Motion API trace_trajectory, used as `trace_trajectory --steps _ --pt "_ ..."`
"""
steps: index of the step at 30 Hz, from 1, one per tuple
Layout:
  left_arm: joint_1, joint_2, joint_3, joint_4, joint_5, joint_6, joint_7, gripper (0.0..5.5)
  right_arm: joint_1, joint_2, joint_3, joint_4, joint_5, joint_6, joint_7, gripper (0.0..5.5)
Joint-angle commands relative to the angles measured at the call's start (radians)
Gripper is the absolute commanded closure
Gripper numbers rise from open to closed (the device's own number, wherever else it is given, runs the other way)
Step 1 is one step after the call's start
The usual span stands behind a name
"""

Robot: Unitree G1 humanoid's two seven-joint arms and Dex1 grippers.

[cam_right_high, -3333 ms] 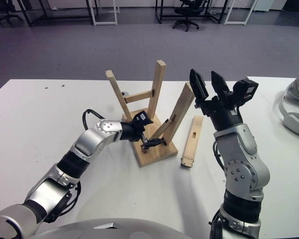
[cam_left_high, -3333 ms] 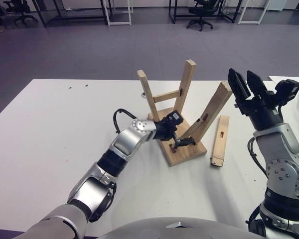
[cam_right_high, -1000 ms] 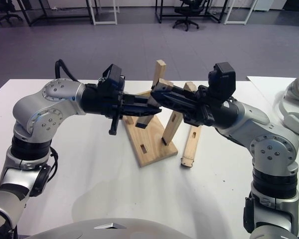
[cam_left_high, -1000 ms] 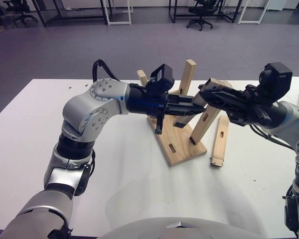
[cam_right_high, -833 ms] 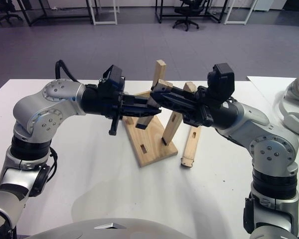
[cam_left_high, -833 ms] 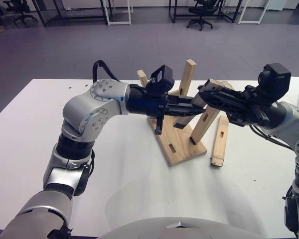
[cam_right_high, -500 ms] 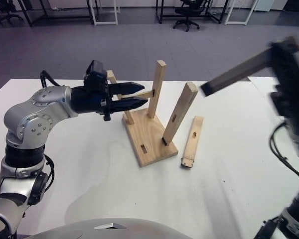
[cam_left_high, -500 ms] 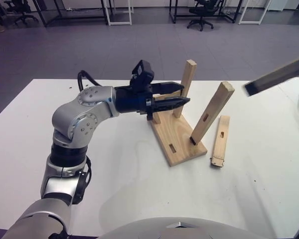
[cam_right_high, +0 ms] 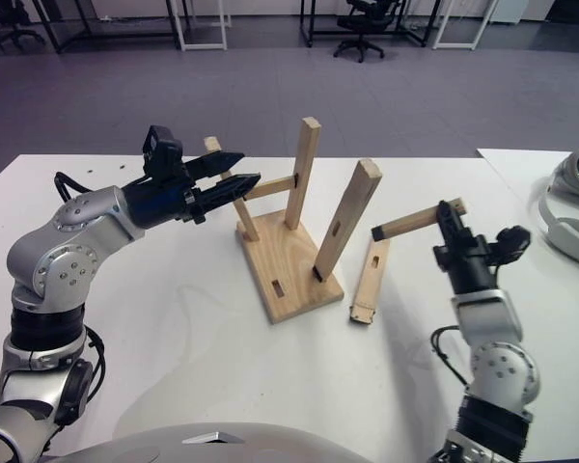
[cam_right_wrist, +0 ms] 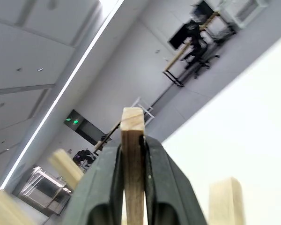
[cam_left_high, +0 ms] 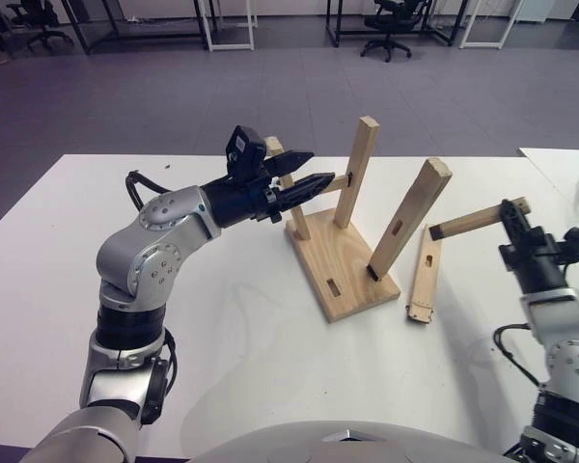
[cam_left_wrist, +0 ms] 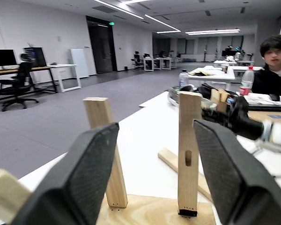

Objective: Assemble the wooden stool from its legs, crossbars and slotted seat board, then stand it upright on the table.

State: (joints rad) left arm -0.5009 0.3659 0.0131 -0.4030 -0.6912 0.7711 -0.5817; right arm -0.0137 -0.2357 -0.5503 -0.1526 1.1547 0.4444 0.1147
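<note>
The slotted seat board lies flat on the white table with three legs standing up from it: two at the back joined by a crossbar, and a tilted one at the front right. A loose leg lies beside the board on the right. My left gripper hovers open by the back left leg's top, nothing between its fingers. My right gripper is to the right of the stool, shut on a second crossbar that points toward the stool.
A white headset rests at the table's far right. The table has bare room left and in front of the board. Office desks and chairs stand on the floor beyond the far edge.
Both grippers met over the stool on the crossbar; now my right gripper alone has it, moved right and lower. My left gripper opened and drew back to the left.
</note>
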Motion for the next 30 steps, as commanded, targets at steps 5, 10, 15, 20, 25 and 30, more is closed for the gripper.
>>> trace_trajectory --steps 5,10,15,20,25,30 --pt "0.021 -0.012 0.038 0.078 0.074 -0.061 0.095 2.6 0.062 0.108 0.03 -0.065 -0.128 -0.089 -0.076 5.08" --pt "0.025 -0.019 0.035 0.094 0.087 -0.073 0.104 2.6 0.066 0.096 0.012 -0.044 -0.168 -0.113 -0.067 5.08" --pt "0.023 -0.022 0.037 0.104 0.091 -0.076 0.105 2.6 0.053 0.11 0.035 0.03 -0.263 -0.154 -0.066 5.08" --pt "0.03 -0.024 0.042 0.103 0.088 -0.075 0.11 2.6 0.058 0.113 0.065 0.071 -0.366 -0.206 -0.066 5.08" --pt "0.027 -0.031 0.034 0.109 0.089 -0.077 0.115 2.6 0.044 0.098 0.093 0.033 -0.425 -0.216 -0.085 5.08" --pt "0.029 -0.037 0.033 0.111 0.091 -0.078 0.119 2.6 0.007 0.123 0.071 -0.047 -0.321 -0.197 -0.082 5.08"
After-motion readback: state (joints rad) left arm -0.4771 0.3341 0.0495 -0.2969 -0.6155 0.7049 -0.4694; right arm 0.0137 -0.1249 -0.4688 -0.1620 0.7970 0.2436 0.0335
